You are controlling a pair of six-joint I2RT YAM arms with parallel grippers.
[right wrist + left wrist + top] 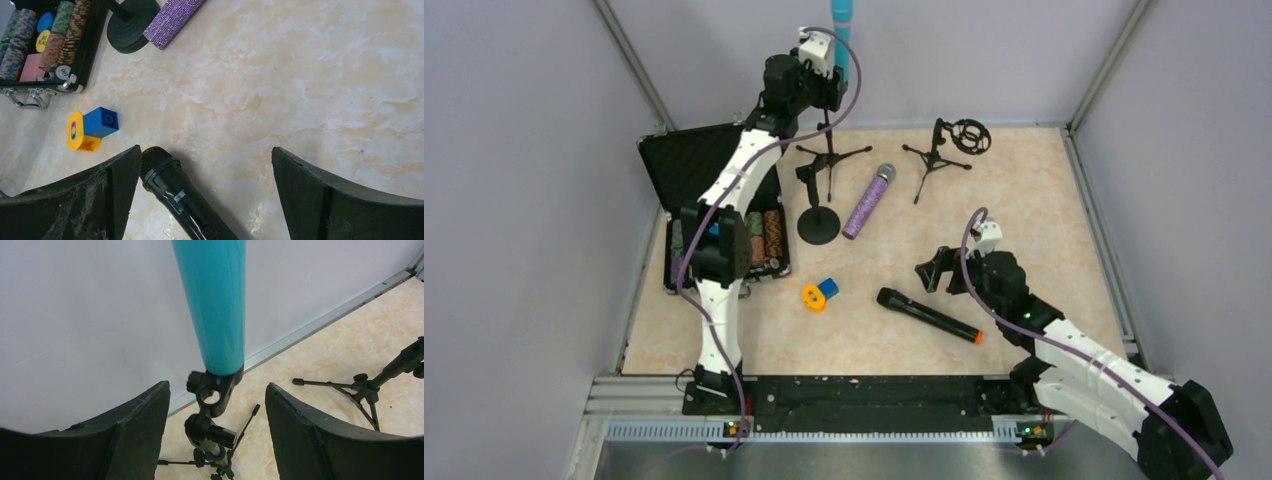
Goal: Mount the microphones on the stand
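The light-blue microphone stands upright at the back of the tabletop, its lower end seated in the black clip of a tripod stand. The left tool sits around that clip with its 2 fingers spread. There is a clear gap on each side, so it grips nothing.

The glittery purple microphone lies flat, its tail end just beside a round-base stand. The black microphone lies flat nearer the arms, orange end pointing right. The right tool is near its head, fingers wide apart and empty. In the right wrist view the head shows just inside the left finger.

A 2nd tripod stand with a ring mount stands at the back right. An orange-and-blue block lies left of the black microphone. An open case of poker chips sits at the left edge.
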